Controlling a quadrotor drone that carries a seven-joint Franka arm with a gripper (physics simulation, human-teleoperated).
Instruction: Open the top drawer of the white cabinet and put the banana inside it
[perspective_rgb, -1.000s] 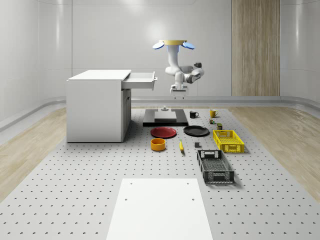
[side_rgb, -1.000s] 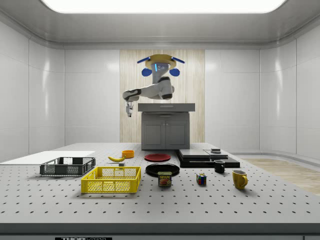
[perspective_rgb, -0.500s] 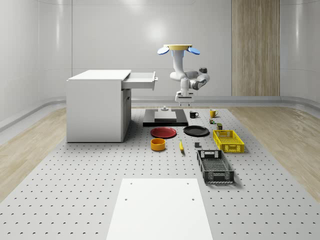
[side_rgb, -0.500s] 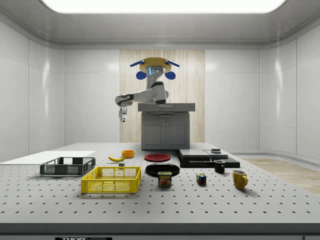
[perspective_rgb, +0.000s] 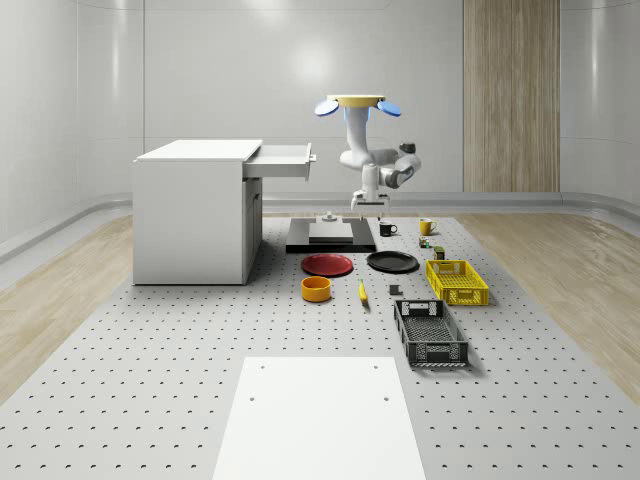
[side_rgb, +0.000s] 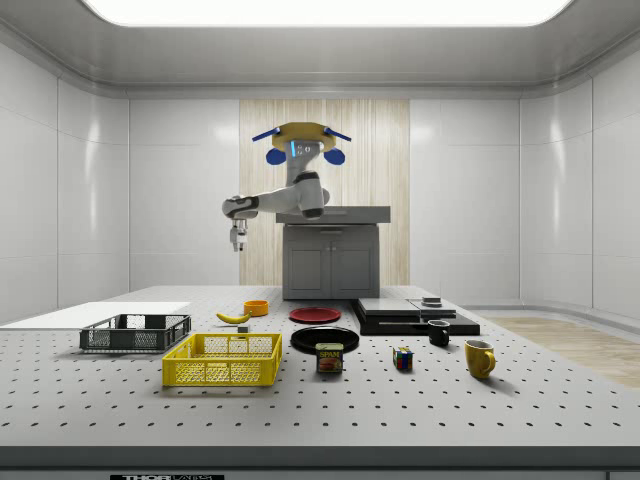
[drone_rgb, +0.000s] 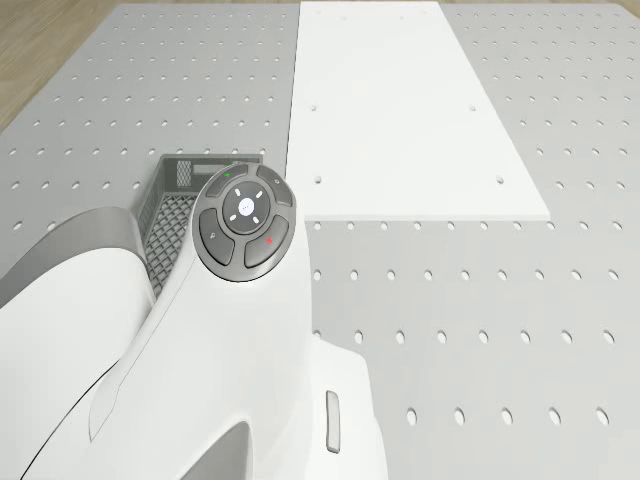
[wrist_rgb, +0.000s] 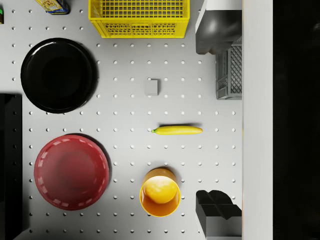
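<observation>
Drone hovering farther from open drawer, tool spread open, high above banana

Yellow banana, white cabinet, red plate, black plate, orange bowl, yellow mesh basket, white table dotted with holes

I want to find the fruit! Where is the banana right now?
The banana lies flat on the pegboard table, between the orange bowl and the black crate in the whole-scene view.
</observation>
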